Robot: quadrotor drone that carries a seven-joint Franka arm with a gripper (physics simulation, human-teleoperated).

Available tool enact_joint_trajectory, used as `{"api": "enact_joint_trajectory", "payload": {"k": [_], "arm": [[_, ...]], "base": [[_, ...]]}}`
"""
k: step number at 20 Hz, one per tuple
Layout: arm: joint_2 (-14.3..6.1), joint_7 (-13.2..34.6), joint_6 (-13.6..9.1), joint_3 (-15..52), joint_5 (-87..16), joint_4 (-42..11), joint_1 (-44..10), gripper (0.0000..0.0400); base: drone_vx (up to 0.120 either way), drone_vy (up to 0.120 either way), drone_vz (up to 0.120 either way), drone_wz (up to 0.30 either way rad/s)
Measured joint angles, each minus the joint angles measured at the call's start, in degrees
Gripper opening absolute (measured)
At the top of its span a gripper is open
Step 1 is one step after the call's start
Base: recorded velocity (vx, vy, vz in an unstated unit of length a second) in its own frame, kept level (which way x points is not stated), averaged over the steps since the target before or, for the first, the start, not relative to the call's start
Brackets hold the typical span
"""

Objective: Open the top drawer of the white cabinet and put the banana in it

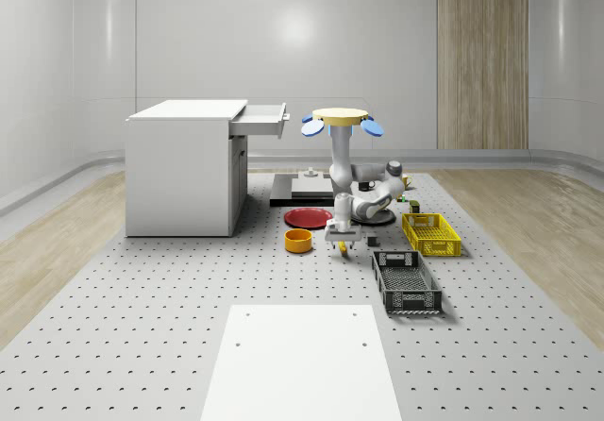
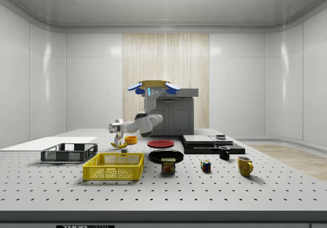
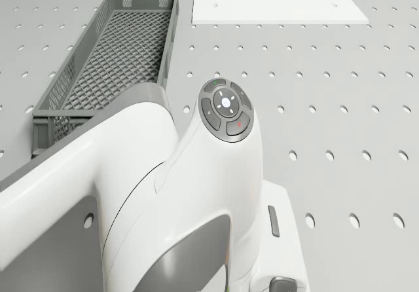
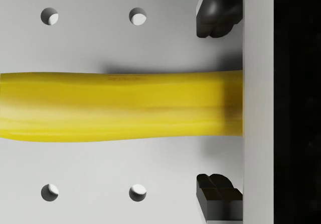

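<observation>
The drone [image 1: 341,116] hovers just off the open end of the white cabinet's [image 1: 185,168] top drawer [image 1: 259,121], which already stands pulled out; its arm reaches down to the perforated table [image 1: 142,327], and the gripper [image 1: 343,244] hangs low over the banana [image 4: 115,107]. In the wrist view the banana lies directly beneath the gripper, between the two fingertips [image 4: 214,15] — its long axis runs across the line on which the fingers close, so the jaws would meet the fruit on its narrow flanks rather than along its length. The fingers stand spread, one on each side of the fruit with bare table showing between each pad and the peel; nothing is held yet. In the side view the banana [image 2: 119,144] rests on the table right under the gripper [image 2: 119,141], with an orange bowl [image 2: 131,140] just beyond it and the grey crate [image 2: 69,152] and yellow crate [image 2: 114,166] nearer the camera. The coming move — judged from this alignment — is a short straight descent and a closing, with no turn of the wrist needed; the drawer lies well above and off to one side of the gripper.
</observation>
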Motion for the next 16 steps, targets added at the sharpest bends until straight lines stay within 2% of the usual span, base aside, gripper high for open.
{"api": "enact_joint_trajectory", "payload": {"k": [5, 6, 7, 8, 9, 11, 12, 13, 14, 16], "arm": [[0.4, -0.1, 1.0, 2.7, 2.5, 0.8, 0.6, 0.0400], [0.1, -3.9, 1.1, 2.6, 2.1, 0.5, 1.7, 0.0380], [-1.1, -5.6, 2.0, 2.6, 1.6, 0.6, 3.1, 0.0329], [-1.1, -4.6, 2.6, 2.8, 1.6, 0.8, 2.9, 0.0317], [-1.7, -8.6, 2.2, 2.1, 0.1, 0.4, 4.3, 0.0277], [-1.9, -6.8, 2.8, 2.7, 0.8, 0.8, 3.9, 0.0224], [-2.3, -10.3, 3.0, 2.9, 1.3, 0.2, 5.0, 0.0216], [-2.0, -8.0, 3.1, 3.1, 2.2, -0.1, 5.8, 0.0176], [-1.7, -10.7, 1.9, 2.0, 0.5, -0.3, 6.7, 0.0195], [-1.7, -7.1, 2.0, 1.9, 0.5, -0.1, 5.1, 0.0198]], "base": [[0.000, 0.000, 0.000, 0.000], [0.000, 0.000, 0.000, 0.000], [0.000, 0.000, 0.000, 0.000], [0.000, 0.000, 0.000, 0.000], [0.000, 0.000, 0.000, 0.000], [0.000, 0.000, 0.000, 0.000], [0.000, 0.000, 0.000, 0.000], [0.000, 0.000, 0.000, 0.000], [0.000, 0.000, 0.000, 0.000], [0.000, 0.000, 0.000, 0.000]]}}
